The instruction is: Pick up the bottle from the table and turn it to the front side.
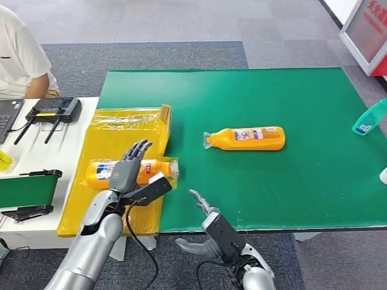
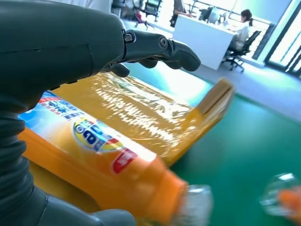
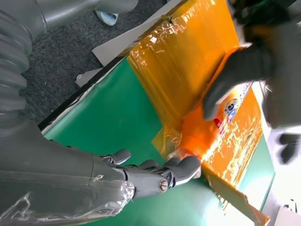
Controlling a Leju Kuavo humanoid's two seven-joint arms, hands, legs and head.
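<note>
An orange bottle (image 1: 154, 170) with a blue and white label lies on its side on the yellow film-wrapped tray (image 1: 118, 130), its clear cap toward the green mat. My left hand (image 1: 128, 168) hovers over its middle with fingers spread. In the left wrist view the bottle (image 2: 106, 165) lies between the extended fingers (image 2: 160, 47) and the thumb, with no visible grip. My right hand (image 1: 207, 241) is open at the table's front edge, clear of the bottle. The right wrist view shows that hand (image 3: 106, 179) near the bottle's neck (image 3: 199, 132).
A second orange bottle (image 1: 248, 138) lies on the green mat (image 1: 274, 193). A teal bottle (image 1: 369, 118) lies at the mat's right edge. A person (image 1: 18, 54) sits at the far left behind a black controller (image 1: 54, 110) and a laptop (image 1: 6, 115).
</note>
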